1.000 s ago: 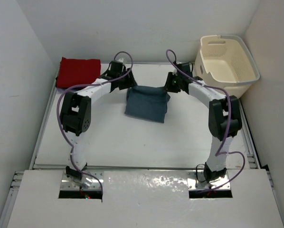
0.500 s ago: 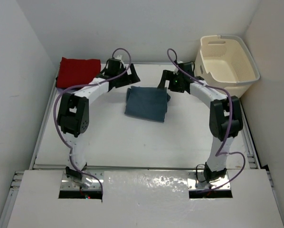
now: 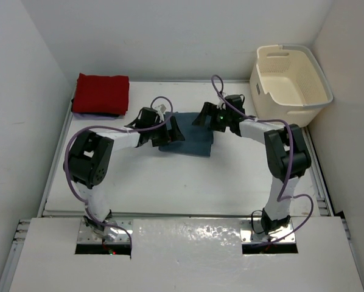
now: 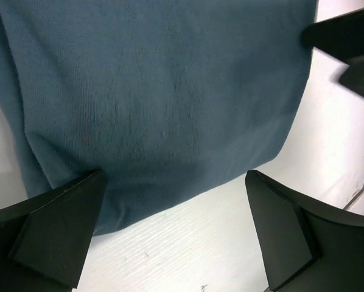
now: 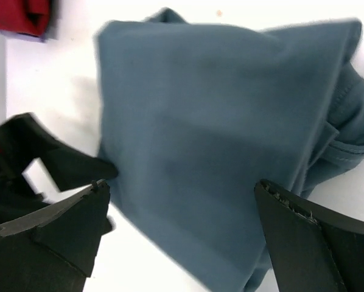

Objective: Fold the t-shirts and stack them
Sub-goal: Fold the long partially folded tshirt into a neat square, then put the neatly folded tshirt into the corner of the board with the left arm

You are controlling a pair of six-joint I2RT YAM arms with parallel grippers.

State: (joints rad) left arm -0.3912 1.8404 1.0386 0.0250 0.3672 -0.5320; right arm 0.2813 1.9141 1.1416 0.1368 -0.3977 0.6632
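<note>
Both end effectors hang open over the folded teal t-shirt (image 3: 193, 141) at mid-counter.
The left end effector (image 4: 175, 176) has its fingers spread over the shirt's near-left edge, and the right end effector (image 5: 181, 184) has its fingers equally wide over the far-right corner (neither pinches any cloth). The shirt lies flat on the white counter (image 3: 182, 176), bunched along its right side. A folded red t-shirt (image 3: 101, 93) sits in the far-left corner, and a cream laundry basket (image 3: 264, 91) stands far right.

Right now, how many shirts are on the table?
At least 3: a red shirt folded in the far left corner, a lavender one under it, and a teal shirt in the centre. More may be hidden under the red one.
</note>
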